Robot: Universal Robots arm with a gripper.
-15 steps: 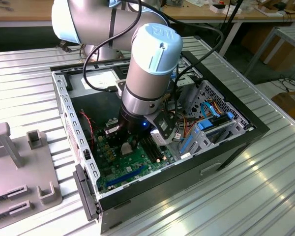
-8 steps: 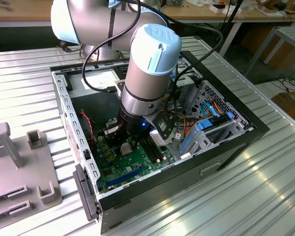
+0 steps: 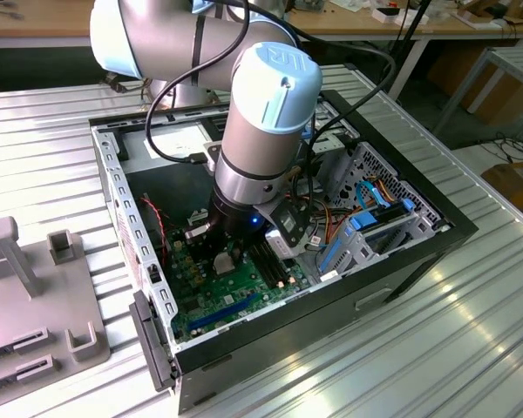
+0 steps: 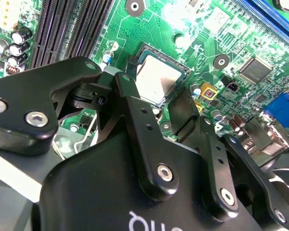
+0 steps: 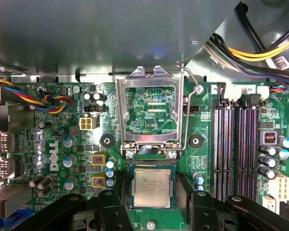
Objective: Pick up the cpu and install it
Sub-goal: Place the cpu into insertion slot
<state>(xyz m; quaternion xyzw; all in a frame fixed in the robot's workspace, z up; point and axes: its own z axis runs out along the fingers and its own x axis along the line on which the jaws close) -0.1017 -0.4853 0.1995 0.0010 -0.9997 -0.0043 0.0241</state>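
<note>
I see a green motherboard [image 5: 192, 159] inside an open black case [image 3: 270, 353], black memory slots [image 5: 236, 149], and a grey fixture plate [image 3: 26, 305] alongside

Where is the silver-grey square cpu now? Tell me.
In the first wrist view the flat silver-grey square cpu lies in the socket on the green motherboard, beside the raised metal retention frame and black memory slots.

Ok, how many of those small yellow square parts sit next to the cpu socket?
2, in the first wrist view: one yellow square level with the socket hinge end, a second yellow square nearer the cpu. Others may be hidden.
</note>
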